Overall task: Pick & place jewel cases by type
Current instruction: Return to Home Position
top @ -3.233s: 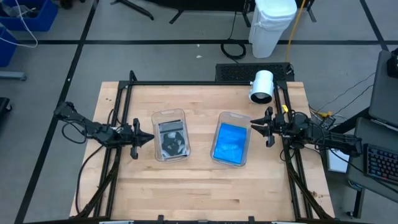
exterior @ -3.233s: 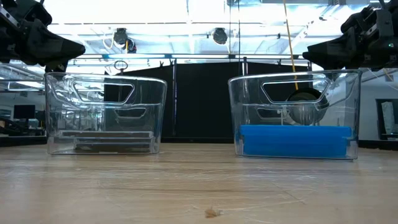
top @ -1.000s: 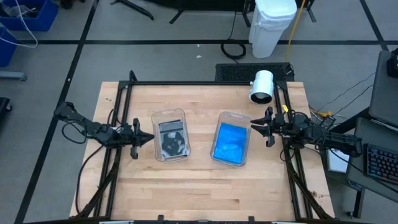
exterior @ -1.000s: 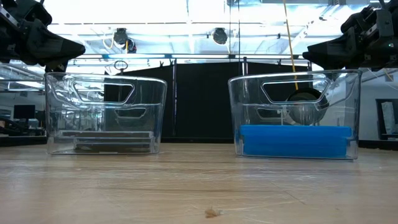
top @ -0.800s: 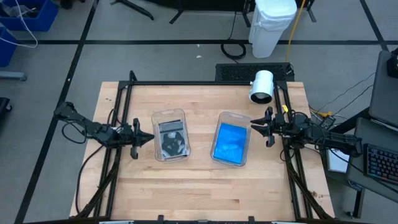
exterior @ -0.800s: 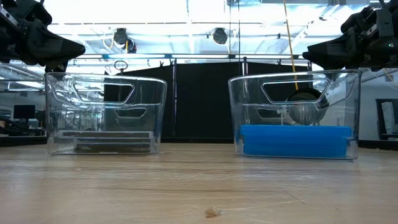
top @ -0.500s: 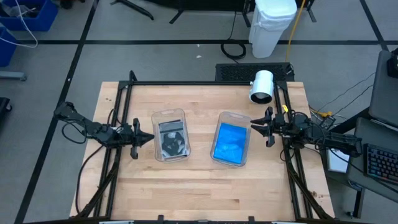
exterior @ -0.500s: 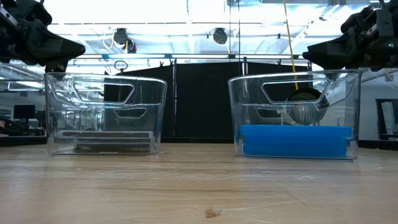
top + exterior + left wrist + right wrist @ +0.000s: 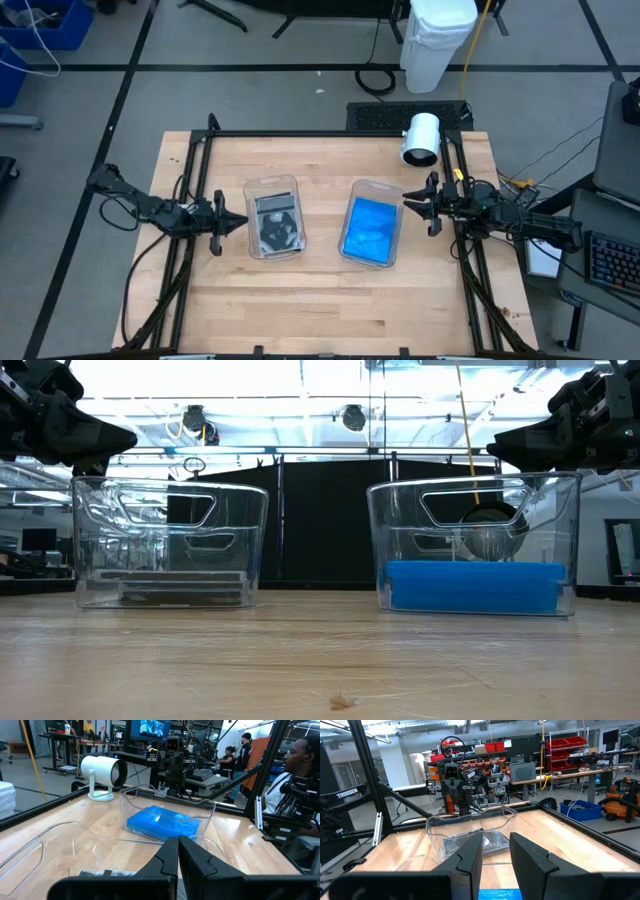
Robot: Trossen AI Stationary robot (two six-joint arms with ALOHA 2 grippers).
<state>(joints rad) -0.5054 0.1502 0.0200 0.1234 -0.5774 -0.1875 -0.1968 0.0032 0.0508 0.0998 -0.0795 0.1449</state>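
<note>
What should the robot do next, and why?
Probably just finish parking. The blue cases lie in the right tub, the dark cases in the left tub, and I see no case outside them. The left gripper and right gripper hang empty beside the tubs, so a small pull back toward their own sides looks enough.
</note>
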